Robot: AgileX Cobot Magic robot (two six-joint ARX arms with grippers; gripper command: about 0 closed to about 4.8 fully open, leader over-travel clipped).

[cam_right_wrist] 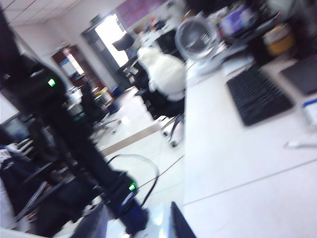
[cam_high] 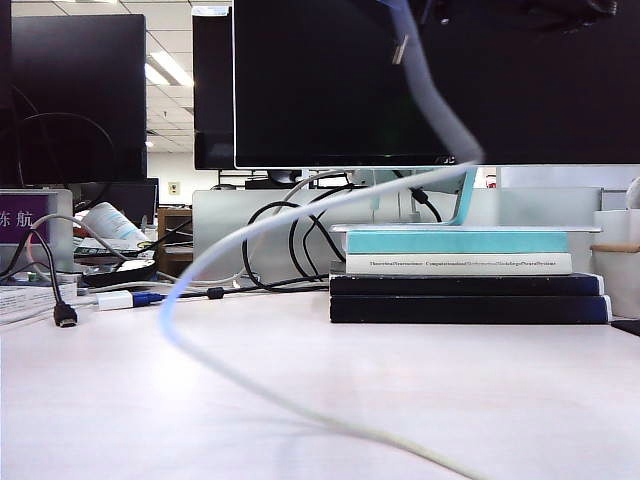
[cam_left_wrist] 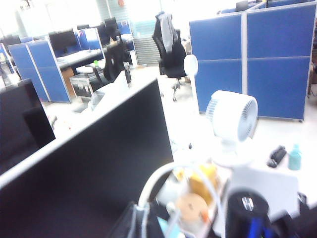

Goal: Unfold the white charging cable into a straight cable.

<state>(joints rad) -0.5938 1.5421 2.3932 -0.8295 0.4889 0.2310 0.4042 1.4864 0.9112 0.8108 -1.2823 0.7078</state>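
Evidently light and limp, the long glossy white charging cable [cam_high: 215, 250] hung in a slack loop from above down to the white desk [cam_high: 480, 390], best taken near its plugs; left hand closed, unseen, right hand partly open.

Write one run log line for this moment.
white charging cable: lifted, looped, not straight | left gripper: shut, unseen | right gripper: partly open
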